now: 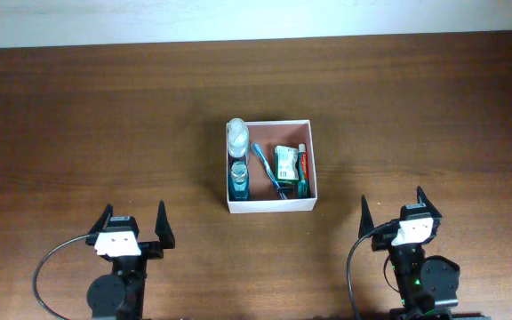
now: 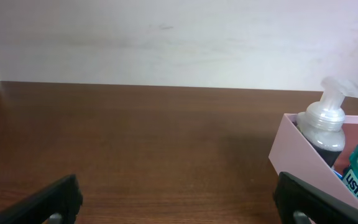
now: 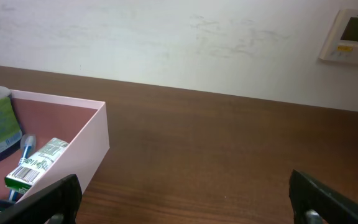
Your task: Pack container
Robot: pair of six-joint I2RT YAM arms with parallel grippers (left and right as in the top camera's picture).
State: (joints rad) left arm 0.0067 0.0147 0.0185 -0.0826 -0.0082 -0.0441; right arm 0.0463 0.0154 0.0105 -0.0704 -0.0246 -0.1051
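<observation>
Closest to us, the left gripper (image 1: 133,213) and the right gripper (image 1: 393,203) sit at the near edge of the table (image 1: 78,116). Both have their jaws wide apart, with nothing in them. The job looks about done, since no loose thing lies on the wood. So the best thing now is to do very little: leave both arms back, well apart from the container. If one arm must move, lift it first so it does not bump a side and slide the whole thing.

Farther out, in the middle of the table, is the container (image 1: 270,204). Inside, from left to right, are a pump bottle (image 1: 236,134) with a blue-green bottle (image 1: 239,180) on its near side, a blue toothbrush (image 1: 267,169), a green-and-white packet (image 1: 284,164) and a red tube (image 1: 302,169) (toothpaste, I think).

Some things are hard to see. Each wrist view shows only one corner of the container, and the finger ends are cut off at the bottom. The words on the packet are too small to read. Far off, on the back wall (image 3: 166,31), is a small white box (image 3: 353,36). I cannot tell what it is.
</observation>
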